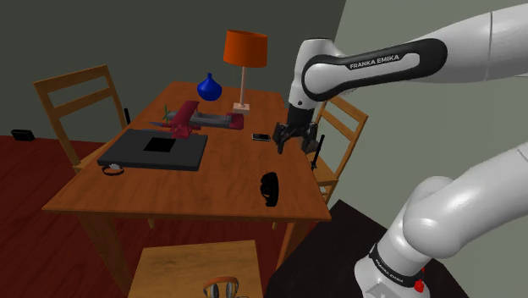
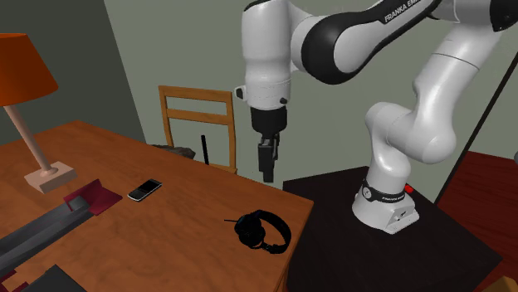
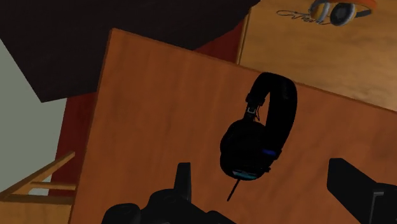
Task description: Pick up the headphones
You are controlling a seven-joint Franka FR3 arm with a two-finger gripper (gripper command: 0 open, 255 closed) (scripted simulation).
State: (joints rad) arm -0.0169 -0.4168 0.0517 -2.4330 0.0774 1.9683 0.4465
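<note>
Jaws wide apart, gripping nothing; gripper [image 1: 296, 144] hangs over the wooden table [image 1: 211, 186]. Black headphones [image 3: 261, 133], round cups and curved band, lie flat near the table's edge at the shoulder view's right, well apart from 1 slim phone [image 2: 144, 190]. 1 orange-shaded lamp [image 1: 245, 48] stands at the far side.

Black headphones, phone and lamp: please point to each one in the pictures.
black headphones [image 3: 248, 149], wrist view, on the ear cup
phone [image 2: 144, 190], second exterior view, on its screen
lamp [image 1: 245, 48], shoulder view, on the orange shade
</note>
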